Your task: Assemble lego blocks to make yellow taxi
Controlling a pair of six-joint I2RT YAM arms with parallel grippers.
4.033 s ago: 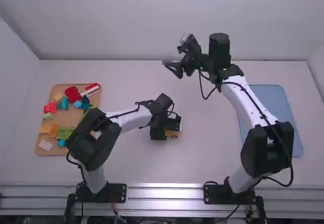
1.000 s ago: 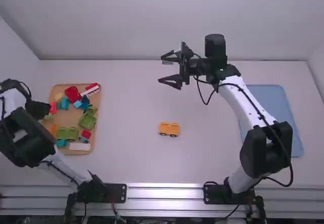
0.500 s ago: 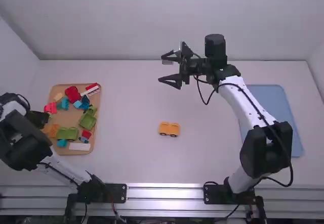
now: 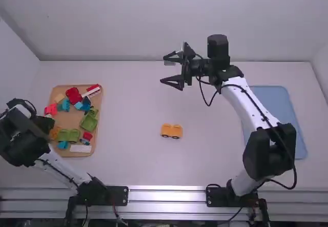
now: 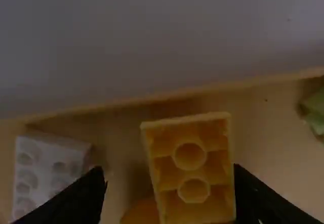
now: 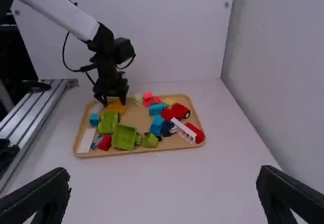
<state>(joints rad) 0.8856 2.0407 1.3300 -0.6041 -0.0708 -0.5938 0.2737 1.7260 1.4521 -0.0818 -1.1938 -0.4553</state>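
Between left jaws (image 4: 47, 124), block (image 5: 191, 171), part-hidden orange piece (image 5: 140, 213)

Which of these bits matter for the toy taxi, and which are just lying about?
Part of the job, it seems:
- yellow wheeled piece on the table
- yellow block between the left gripper's open fingers
- wooden tray holding the blocks

Probably just lying about:
- red car
- green pieces
- blue mat
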